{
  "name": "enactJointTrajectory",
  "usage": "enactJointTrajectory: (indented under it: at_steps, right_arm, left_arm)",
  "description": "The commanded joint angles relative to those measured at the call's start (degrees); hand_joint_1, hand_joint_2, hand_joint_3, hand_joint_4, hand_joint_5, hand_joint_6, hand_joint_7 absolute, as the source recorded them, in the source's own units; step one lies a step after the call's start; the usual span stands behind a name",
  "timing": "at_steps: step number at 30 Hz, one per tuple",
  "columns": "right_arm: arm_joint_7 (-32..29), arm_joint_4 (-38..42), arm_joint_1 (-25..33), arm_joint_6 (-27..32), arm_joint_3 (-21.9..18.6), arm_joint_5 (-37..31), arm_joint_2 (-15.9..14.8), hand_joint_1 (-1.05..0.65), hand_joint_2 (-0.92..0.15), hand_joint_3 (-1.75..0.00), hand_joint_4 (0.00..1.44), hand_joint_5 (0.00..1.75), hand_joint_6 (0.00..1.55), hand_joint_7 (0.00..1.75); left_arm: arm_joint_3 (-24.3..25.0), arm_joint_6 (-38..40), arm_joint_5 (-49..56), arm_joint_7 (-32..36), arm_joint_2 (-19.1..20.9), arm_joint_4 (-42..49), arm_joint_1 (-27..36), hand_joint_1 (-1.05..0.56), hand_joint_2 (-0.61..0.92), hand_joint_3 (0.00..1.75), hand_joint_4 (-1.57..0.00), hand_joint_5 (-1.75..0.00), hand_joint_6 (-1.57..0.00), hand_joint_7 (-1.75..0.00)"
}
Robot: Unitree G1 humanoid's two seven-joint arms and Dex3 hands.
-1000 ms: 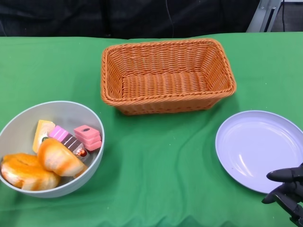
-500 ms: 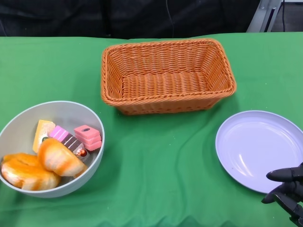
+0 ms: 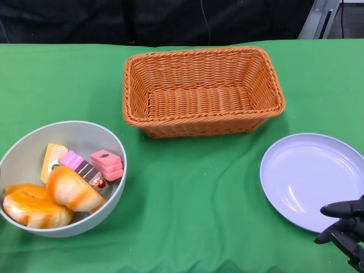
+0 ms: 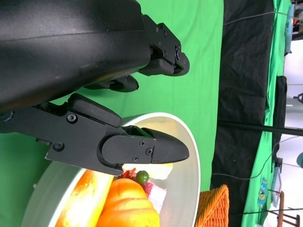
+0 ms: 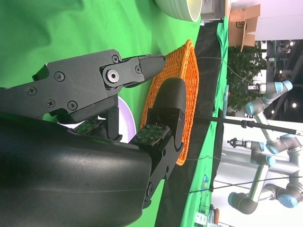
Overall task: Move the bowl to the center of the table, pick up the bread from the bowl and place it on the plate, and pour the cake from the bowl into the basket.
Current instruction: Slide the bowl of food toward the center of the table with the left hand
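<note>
Down at the lower right corner of the head view, the right hand [image 3: 345, 227] is sitting low over the green tablecloth [image 3: 193, 187], its black fingers [image 3: 335, 211] apart and holding nothing, their tips reaching over the near rim of the lilac plate [image 3: 301, 176]. The left hand [image 4: 118, 94] is showing only in its own wrist view, where it is hovering with fingers spread and empty, just by the left edge of the grey bowl [image 3: 108, 148]. That bowl is lying at the table's near left, well apart from the right hand, and is carrying two orange bread rolls [image 3: 51, 196] at its near side with the small cake pieces [image 3: 91, 165], pink, striped and yellow, behind them. The wicker basket [image 3: 202, 91] is standing at the far middle, between the bowl and the plate, and beyond both.
</note>
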Motion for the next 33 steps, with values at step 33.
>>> enactJointTrajectory:
  at_steps: [33]
  right_arm:
    - [0.55, 0.71, -0.39, -0.65, -1.1, 0.18, -0.6, -0.32, -0.92, -0.1, 0.71, 1.26, 0.67, 0.84]
  left_arm:
    - [-5.51, 5.81, -0.68, -2.27, -4.92, -17.14, 8.27, -0.73, 0.92, 0.49, -0.26, 0.0, -0.12, 0.0]
